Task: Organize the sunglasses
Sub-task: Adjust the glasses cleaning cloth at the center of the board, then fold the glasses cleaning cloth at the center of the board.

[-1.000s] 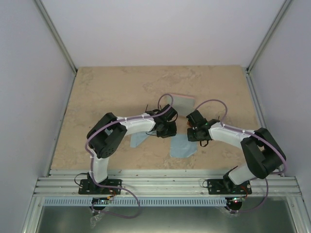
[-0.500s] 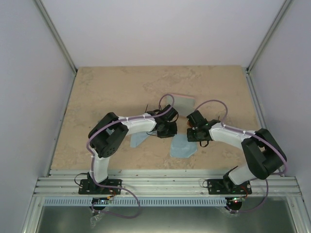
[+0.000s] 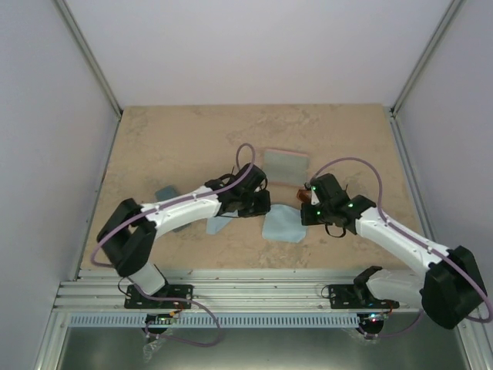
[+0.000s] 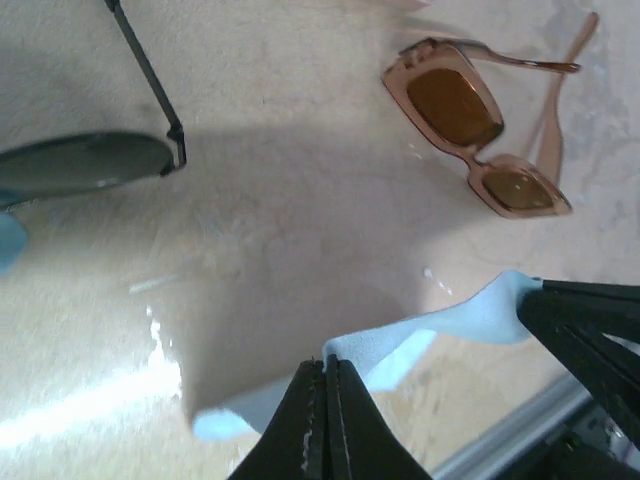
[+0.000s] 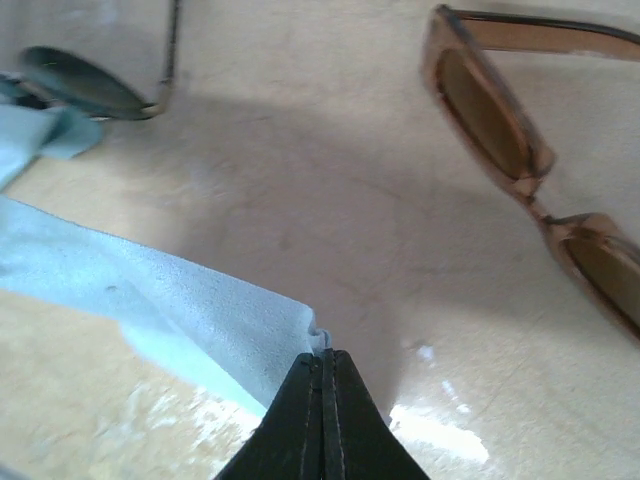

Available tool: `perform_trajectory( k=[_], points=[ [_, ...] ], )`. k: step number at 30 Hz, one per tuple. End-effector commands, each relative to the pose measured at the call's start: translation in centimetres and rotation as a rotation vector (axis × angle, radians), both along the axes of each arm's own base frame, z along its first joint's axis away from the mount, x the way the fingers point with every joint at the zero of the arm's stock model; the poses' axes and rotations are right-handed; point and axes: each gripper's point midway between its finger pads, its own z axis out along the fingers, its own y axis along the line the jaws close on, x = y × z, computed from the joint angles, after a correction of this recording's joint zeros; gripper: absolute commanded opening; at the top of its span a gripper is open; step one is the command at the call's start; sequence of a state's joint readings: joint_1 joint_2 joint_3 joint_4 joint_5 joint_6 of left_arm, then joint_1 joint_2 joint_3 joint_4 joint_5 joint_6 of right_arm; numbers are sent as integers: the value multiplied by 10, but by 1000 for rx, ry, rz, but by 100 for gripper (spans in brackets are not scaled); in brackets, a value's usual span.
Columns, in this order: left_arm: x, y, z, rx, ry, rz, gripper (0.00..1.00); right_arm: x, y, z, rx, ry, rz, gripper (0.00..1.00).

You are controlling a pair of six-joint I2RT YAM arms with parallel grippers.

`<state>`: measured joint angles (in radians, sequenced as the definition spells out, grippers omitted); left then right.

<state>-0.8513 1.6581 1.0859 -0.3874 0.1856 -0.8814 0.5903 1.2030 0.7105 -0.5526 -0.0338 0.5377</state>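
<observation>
The amber-brown sunglasses lie open on the table, also in the right wrist view. The black wire sunglasses lie to their left; one round dark lens shows in the right wrist view. My left gripper is shut on one corner of a light blue cloth. My right gripper is shut on another corner of the same cloth. In the top view the cloth hangs between the left gripper and the right gripper, nearer than both pairs.
A second light blue cloth lies under the left arm. An oblong case lies behind the grippers. A blue-grey case lies at the left beside the left forearm. Aluminium rails run along the table's near edge.
Both arms have stretched out and the grippers have risen a little with the cloth between them. The blue-grey case at the left is now uncovered.
</observation>
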Motion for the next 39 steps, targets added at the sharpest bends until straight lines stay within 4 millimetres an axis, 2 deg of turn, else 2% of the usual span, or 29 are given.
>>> perform_trajectory(
  k=[1, 9, 12, 15, 18, 24, 27, 28, 31, 34, 39],
  points=[
    [-26, 11, 17, -56, 13, -38, 0, -27, 16, 18, 129, 49, 116, 0],
    [-68, 27, 41, -156, 67, -88, 0, -74, 27, 51, 298, 127, 228, 0],
    [-77, 30, 44, -187, 92, -83, 0, -87, 29, 56, 329, 174, 241, 0],
    [-82, 33, 43, -184, 105, -75, 0, -93, 29, 53, 337, 219, 236, 0],
    [-75, 34, 35, -149, 88, -64, 0, -80, 22, 33, 264, 208, 178, 0],
    [-36, 25, 3, -36, 13, -1, 0, -25, 18, 2, 133, 70, 87, 1],
    [-13, 19, -8, 4, -29, 18, 0, 4, 18, -3, 78, -16, 59, 0],
    [-6, 19, -16, 26, -29, 28, 0, 11, 17, -5, 58, -32, 55, 0],
    [14, 17, -21, 53, -59, 45, 0, 30, 21, -7, 31, -86, 58, 0],
    [22, 15, -27, 54, -60, 35, 0, 41, 24, -12, 15, -114, 68, 0],
    [24, 18, -39, 69, -45, 29, 0, 41, 22, -28, -11, -110, 83, 0]
  ],
)
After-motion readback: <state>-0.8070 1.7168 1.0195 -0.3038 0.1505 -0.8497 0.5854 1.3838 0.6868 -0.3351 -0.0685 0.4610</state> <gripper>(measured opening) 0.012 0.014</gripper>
